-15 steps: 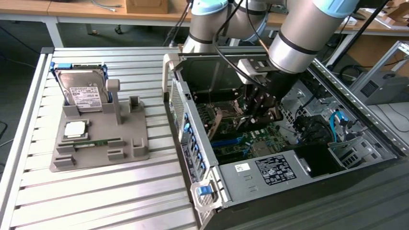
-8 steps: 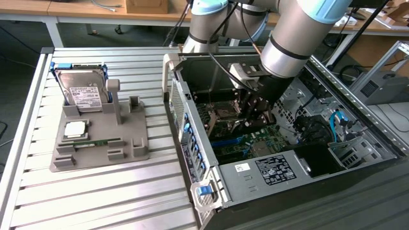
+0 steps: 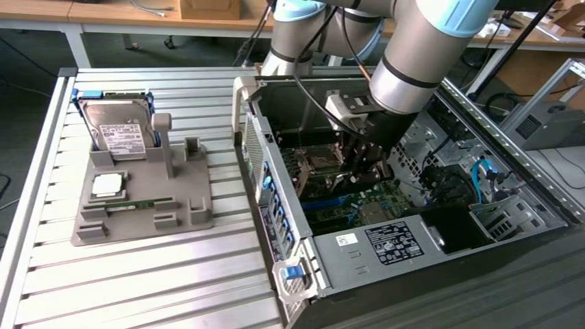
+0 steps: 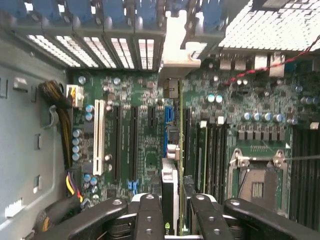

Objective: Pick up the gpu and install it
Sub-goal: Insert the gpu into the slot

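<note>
Slatted metal tabletop [image 3: 137, 274] is seen carrying a grey holder [image 3: 137, 199] on the exterior view's left, in which a silver hard drive [image 3: 119, 133] is stood upright, with a processor chip [image 3: 107, 184] and a green memory stick [image 3: 133, 204] laid nearer. On the exterior view's right an open computer case [image 3: 402, 226] is placed, and the arm is lowered into it. The gripper [image 4: 176, 212] is closed on the gpu [image 4: 170, 192], which is held edge-on between the fingers [image 4: 150, 215], just above the motherboard [image 4: 140, 125] and its slots.
</note>
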`<state>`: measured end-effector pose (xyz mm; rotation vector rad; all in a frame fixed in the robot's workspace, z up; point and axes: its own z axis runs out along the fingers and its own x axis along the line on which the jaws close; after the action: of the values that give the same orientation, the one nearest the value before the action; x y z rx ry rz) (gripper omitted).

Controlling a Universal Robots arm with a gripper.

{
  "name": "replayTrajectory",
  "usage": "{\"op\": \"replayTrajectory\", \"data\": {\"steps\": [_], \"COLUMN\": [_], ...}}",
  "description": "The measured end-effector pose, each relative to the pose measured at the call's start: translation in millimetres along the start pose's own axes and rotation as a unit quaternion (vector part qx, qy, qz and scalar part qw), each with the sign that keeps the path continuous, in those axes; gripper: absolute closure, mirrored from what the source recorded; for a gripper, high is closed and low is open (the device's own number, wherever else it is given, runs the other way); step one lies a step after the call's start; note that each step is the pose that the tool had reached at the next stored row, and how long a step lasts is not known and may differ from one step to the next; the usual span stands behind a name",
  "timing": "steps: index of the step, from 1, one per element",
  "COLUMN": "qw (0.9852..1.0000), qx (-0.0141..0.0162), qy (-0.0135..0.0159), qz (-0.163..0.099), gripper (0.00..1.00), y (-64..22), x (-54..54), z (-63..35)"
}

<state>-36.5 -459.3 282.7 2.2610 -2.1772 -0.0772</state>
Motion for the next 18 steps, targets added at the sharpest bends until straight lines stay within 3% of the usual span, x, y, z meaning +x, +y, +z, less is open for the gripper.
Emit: {"op": "replayTrajectory", "data": {"steps": [2,3,6,9,11,18], "qw": [0.9999,0.9999,0.9999,0.9999,0.9998,0.9998], "qx": [0.0121,0.0136,0.0137,0.0142,0.0147,0.0148], "qy": [0.0014,0.0014,0.0013,0.0093,0.0129,0.0138], "qz": [0.000,0.000,0.000,0.001,0.001,0.004], "gripper": [0.73,0.73,0.73,0.73,0.73,0.73], "y": [0.1,0.1,0.1,6.9,9.5,20.2], "x": [0.0,0.0,0.0,-0.3,-0.5,-4.4], "z": [0.2,0.2,0.2,0.7,1.1,5.3]}}
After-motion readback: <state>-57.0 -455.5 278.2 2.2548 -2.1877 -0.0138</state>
